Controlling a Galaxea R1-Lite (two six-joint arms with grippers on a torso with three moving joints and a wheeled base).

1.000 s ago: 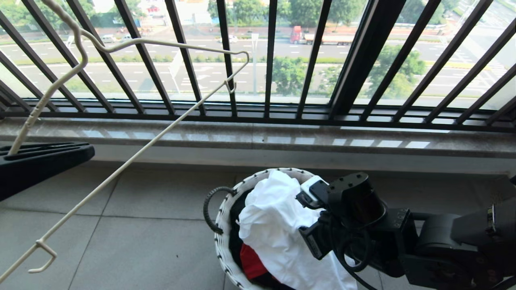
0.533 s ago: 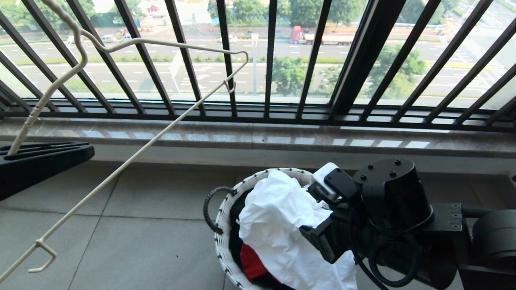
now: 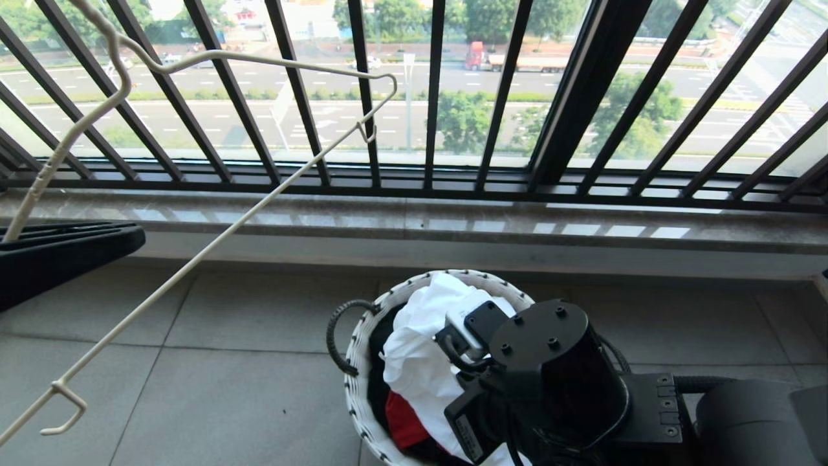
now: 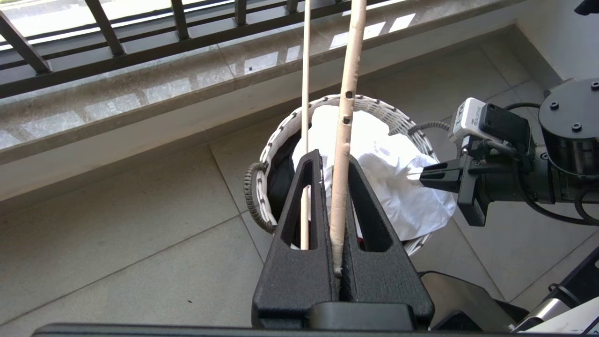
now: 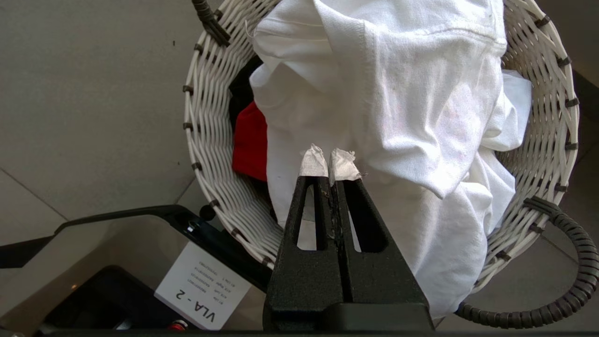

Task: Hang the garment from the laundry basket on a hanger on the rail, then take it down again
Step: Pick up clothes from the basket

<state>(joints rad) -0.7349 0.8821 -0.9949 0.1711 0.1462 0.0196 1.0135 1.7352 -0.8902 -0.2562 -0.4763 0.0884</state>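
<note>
My right gripper [image 5: 330, 161], fingers pressed together, hovers over the crumpled white cotton T-shirt [image 5: 412, 107] heaped in the round white woven basket [image 5: 210, 140], while my left gripper [image 4: 334, 224] pinches the thin cream hanger [image 4: 344, 135].

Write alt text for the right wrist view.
The right end effector, jaws shut with nothing visibly pinched between the taped tips, hangs over a white T-shirt heaped in a round white woven laundry basket. A red garment shows beside the shirt, and the basket stands on grey floor tiles.
</note>
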